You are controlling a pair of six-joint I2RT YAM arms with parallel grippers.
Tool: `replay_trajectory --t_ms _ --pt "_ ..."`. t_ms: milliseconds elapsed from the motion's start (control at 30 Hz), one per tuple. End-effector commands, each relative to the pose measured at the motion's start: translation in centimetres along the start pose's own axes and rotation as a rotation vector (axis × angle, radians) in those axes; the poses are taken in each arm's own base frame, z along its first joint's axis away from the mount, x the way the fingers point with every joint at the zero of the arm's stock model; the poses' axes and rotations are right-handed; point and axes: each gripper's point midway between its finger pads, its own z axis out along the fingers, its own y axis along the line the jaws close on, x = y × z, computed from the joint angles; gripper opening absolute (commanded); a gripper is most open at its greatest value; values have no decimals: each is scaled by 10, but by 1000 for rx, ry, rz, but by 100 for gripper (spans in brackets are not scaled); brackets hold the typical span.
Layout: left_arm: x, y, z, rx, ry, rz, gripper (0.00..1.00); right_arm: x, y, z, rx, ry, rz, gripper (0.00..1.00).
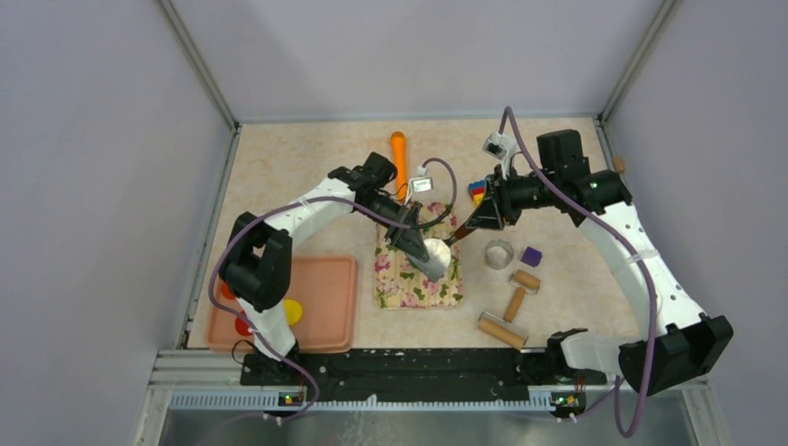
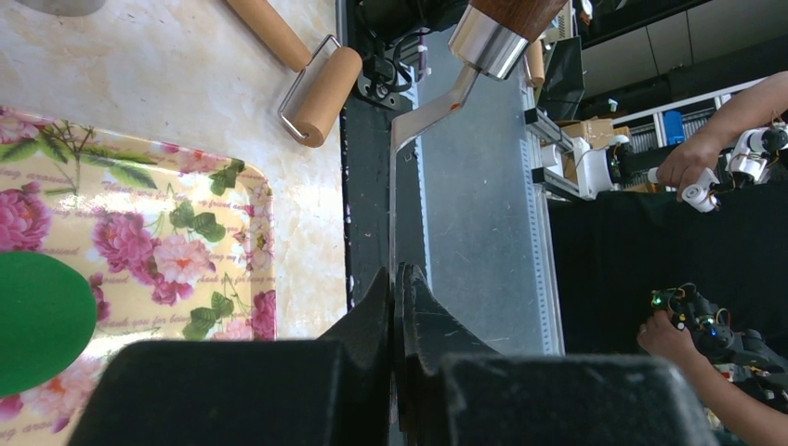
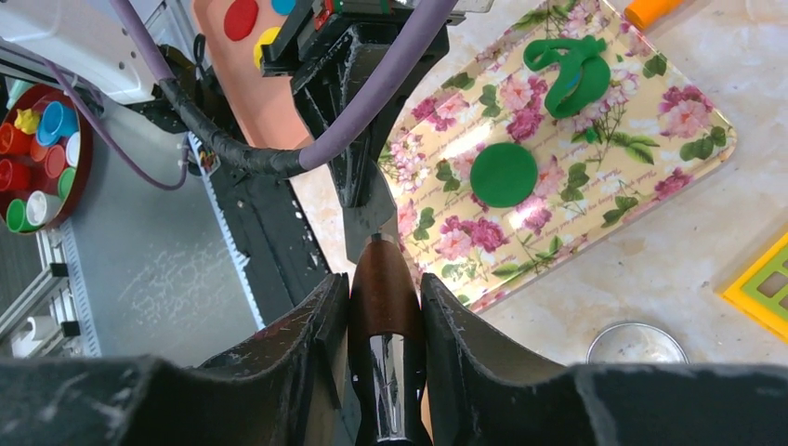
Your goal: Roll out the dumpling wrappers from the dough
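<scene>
The dough (image 3: 567, 70) is seen at one end of the flowery mat (image 3: 650, 139), and a round green wrapper (image 3: 503, 174) near the mat's middle. The dough looks soft and light and is best lifted under its edge. The scraper (image 3: 383, 274) is pinched at its handle by the right pincer (image 3: 385, 307) and at its blade by the left pincer (image 2: 398, 288). The blade's tip is hidden and is well above the mat.

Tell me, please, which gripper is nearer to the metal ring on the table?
Right. The right gripper sits just left of the metal ring; the left gripper is farther left, over the floral mat.
</scene>
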Motion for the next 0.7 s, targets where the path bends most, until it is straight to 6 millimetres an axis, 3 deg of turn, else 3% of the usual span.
replay_trajectory --t_ms 0,300,367,500,600,667 --pt "-7 -10 0 63 -26 15 0 -5 -3 1 3 -31 -21 36" --pt "-7 -8 1 70 -27 5 0 3 -2 8 -16 -7 -14 40" --pt "-7 -8 1 74 -27 1 0 4 -1 9 -24 -6 -13 32" --pt "-8 -5 2 61 -26 1 1 5 1 10 -42 -7 -9 0" --pt "-7 7 0 -26 -11 7 32 5 -4 10 -27 -17 16 0" --pt "-4 21 -5 -138 11 9 44 4 -15 6 7 -45 63 0"
